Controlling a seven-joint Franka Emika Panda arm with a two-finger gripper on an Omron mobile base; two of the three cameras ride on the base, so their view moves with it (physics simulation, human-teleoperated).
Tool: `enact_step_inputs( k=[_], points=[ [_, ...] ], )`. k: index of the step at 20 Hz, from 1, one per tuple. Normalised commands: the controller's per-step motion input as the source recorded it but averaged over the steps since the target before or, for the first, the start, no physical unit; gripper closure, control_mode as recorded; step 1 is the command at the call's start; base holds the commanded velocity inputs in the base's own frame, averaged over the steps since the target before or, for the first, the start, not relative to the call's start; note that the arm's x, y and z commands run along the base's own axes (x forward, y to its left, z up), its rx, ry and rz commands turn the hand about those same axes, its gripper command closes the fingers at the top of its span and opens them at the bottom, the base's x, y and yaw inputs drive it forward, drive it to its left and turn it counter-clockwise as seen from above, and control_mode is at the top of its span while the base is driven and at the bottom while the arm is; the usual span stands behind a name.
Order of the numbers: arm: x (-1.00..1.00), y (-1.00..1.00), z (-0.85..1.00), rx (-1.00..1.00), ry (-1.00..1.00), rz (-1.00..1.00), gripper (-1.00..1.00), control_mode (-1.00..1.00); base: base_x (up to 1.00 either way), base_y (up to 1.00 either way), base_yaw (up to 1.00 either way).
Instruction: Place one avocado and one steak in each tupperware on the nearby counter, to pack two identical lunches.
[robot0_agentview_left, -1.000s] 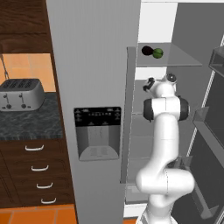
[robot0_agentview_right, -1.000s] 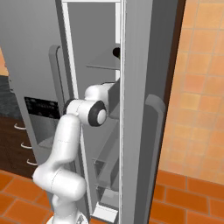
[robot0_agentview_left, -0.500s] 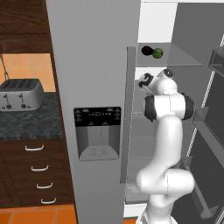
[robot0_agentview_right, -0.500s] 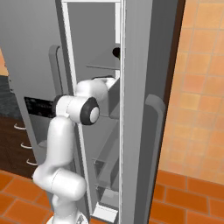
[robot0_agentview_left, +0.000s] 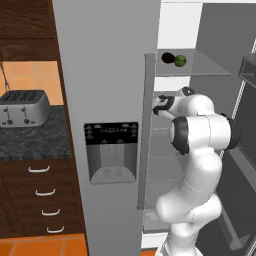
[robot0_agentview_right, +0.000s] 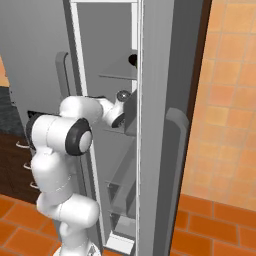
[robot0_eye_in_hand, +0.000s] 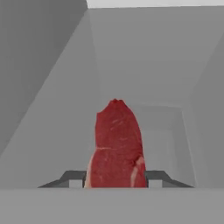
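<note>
A red marbled steak (robot0_eye_in_hand: 116, 148) stands upright between my fingertips, with my gripper (robot0_eye_in_hand: 116, 178) shut on it inside the grey fridge. In the left base view my gripper (robot0_agentview_left: 161, 104) is at the left side of the open fridge compartment, just below the glass shelf (robot0_agentview_left: 200, 67). On that shelf lie two avocados, one dark (robot0_agentview_left: 168, 58) and one green (robot0_agentview_left: 180, 60). The dark speckled counter (robot0_agentview_left: 30, 142) lies left of the fridge. The tupperware is out of view.
A silver toaster (robot0_agentview_left: 22, 107) stands on the counter, over dark drawers (robot0_agentview_left: 42, 192) with silver handles. The fridge's closed left door carries a dispenser panel (robot0_agentview_left: 111, 152). The open right door (robot0_agentview_right: 170, 125) stands close beside my arm.
My hand has drawn back leftward toward the fridge opening with the steak, and the elbow has swung out and nearer the cameras. The avocados have not moved.
</note>
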Motion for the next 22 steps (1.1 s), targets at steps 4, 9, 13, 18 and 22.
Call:
enact_step_inputs(
  k=[4, 9, 13, 18, 22],
  points=[
    [-1.00, 0.09, 0.79, 0.00, 0.00, 0.00, 1.00, -1.00, 0.00, 0.00, 0.00],
    [-1.00, 0.01, 0.75, 0.01, 0.00, 0.01, 1.00, -1.00, 0.00, 0.00, 0.00],
    [-1.00, 0.08, 0.55, 0.00, 0.00, 0.06, 1.00, -1.00, 0.00, 0.00, 0.00],
    [-1.00, 0.15, 0.45, 0.00, 0.00, 0.10, 1.00, -1.00, 0.00, 0.00, 0.00],
    [-1.00, 0.24, 0.44, 0.00, 0.00, 0.15, 1.00, -1.00, 0.00, 0.00, 0.00]
  ],
)
